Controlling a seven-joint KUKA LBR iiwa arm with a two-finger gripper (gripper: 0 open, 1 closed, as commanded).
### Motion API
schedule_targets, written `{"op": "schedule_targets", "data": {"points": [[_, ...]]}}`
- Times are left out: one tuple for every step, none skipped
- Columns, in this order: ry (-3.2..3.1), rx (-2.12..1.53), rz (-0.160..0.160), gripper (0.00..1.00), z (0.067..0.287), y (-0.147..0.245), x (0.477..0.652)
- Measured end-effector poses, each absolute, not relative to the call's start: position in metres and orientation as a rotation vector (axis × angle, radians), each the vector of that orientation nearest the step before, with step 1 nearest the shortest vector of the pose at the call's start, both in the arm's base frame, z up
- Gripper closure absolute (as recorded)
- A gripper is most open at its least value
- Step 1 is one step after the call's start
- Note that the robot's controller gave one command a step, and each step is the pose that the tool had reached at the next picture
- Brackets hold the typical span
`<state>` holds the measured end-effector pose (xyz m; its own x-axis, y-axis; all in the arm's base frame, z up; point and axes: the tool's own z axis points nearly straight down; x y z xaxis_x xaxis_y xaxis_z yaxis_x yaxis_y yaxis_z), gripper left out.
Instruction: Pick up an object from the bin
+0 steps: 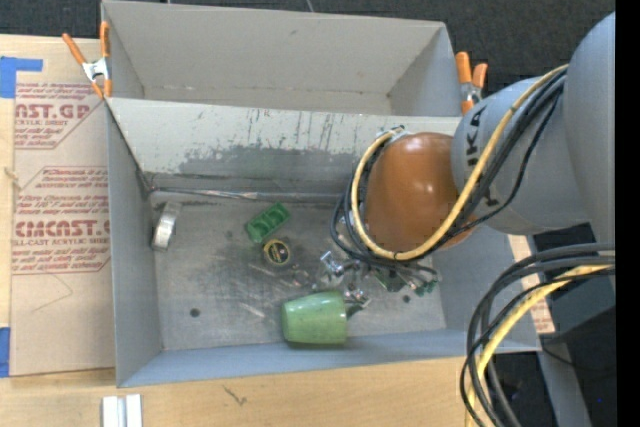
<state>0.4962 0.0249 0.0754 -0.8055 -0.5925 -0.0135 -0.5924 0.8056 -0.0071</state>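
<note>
Low in the scuffed grey metal bin, near right, the gripper hangs under its glossy orange cover. I cannot tell whether its jaws are apart or together. Just beside it, nearer, lies a matte, rounded pale green lump. Farther left lie a ribbed dark green piece and a small ring.

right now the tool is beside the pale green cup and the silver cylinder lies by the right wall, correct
No: the camera view shows the silver cylinder lying by the left wall, not the right. The tool is beside the pale green cup.
</note>
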Motion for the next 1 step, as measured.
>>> {"op": "schedule_targets", "data": {"points": [[2.969,-0.994,-0.002,1.0,0.267,0.0538,0.4996]]}}
